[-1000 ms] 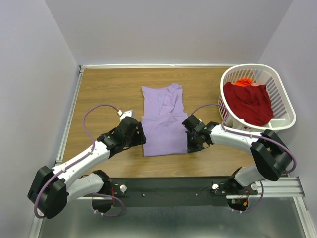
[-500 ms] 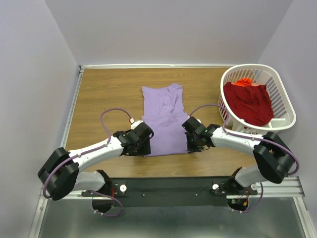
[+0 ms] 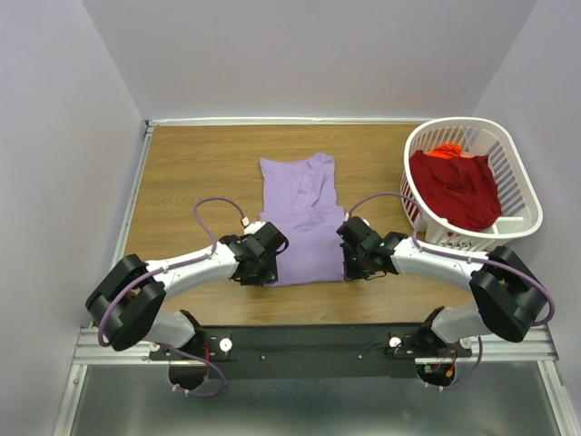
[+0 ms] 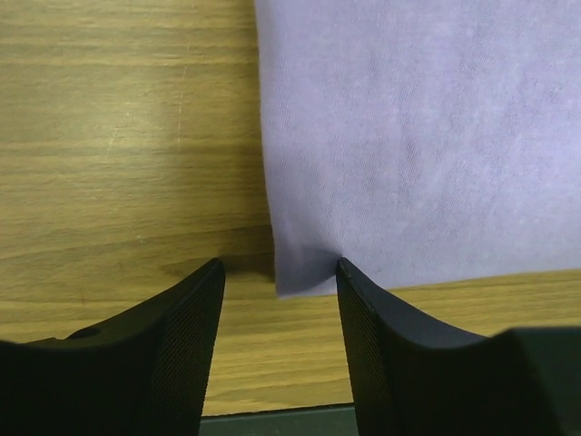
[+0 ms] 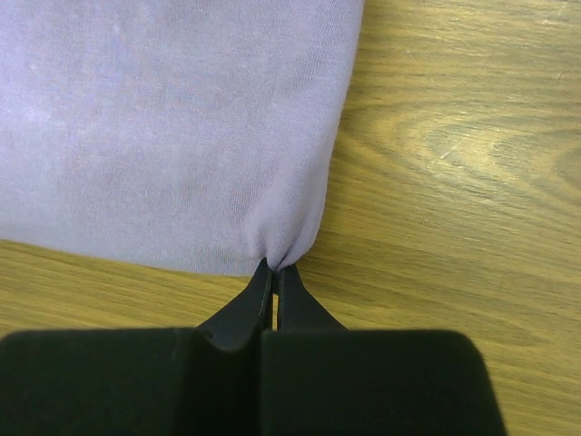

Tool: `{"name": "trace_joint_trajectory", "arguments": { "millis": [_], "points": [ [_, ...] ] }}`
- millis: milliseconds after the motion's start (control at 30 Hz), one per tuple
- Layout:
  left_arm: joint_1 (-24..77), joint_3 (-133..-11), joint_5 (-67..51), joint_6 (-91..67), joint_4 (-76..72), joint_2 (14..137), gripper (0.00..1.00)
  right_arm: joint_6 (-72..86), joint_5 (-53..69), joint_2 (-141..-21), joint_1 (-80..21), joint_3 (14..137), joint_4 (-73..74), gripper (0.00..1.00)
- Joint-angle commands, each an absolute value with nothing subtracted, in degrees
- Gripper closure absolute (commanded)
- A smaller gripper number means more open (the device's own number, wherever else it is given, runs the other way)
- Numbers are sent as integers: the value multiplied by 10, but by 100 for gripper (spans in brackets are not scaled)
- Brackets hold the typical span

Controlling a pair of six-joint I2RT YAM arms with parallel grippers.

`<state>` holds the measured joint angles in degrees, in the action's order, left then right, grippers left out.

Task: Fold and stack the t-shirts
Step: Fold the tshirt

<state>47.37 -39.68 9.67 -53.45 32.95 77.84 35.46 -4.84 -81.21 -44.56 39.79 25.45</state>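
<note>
A lavender t-shirt (image 3: 301,216) lies partly folded on the wooden table, its near hem toward the arms. My left gripper (image 4: 280,277) stands open at the shirt's near left corner (image 4: 300,272), one finger on each side of that corner, the cloth not pinched. My right gripper (image 5: 275,269) is shut on the near right corner of the lavender t-shirt (image 5: 182,127), which bunches at the fingertips. A deep red t-shirt (image 3: 458,186) is heaped in the white basket (image 3: 519,218).
The white slatted laundry basket stands at the back right of the table, with an orange-red cloth (image 3: 445,151) behind the deep red shirt. Grey walls close in the table on the left, back and right. A black rail (image 3: 318,341) runs along the near edge.
My left gripper has moved right to the shirt's near left corner and its jaws have narrowed around it. The right gripper has kept its pinch and barely moved.
</note>
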Motion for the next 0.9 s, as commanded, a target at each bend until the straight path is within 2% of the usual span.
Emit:
{"name": "trace_joint_trajectory", "arguments": {
  "millis": [0,133,167,233,267,333,367,533,667,867],
  "points": [
    [478,-404,116,-536,325,807,41,341,-90,-834,-446,363,269,100],
    [485,-405,116,-537,334,823,51,342,-89,-833,-446,364,269,100],
    [488,-404,114,-538,335,827,58,342,-89,-831,-446,364,269,99],
    [490,-400,112,-538,333,826,66,342,-90,-831,-446,364,269,100],
    [490,-397,111,-539,333,824,76,342,-91,-831,-446,364,268,100],
    [490,-396,111,-538,333,824,85,342,-89,-832,-446,365,269,100],
    [490,-396,111,-538,333,823,98,341,-86,-836,-446,366,269,100],
    [524,-400,84,-541,356,814,100,353,-27,-833,-454,357,294,100],
    [611,-399,46,-586,389,793,100,423,-4,-802,-530,344,334,100],
    [740,-394,3,-704,454,712,100,575,33,-756,-711,359,422,100]
  ]
}}
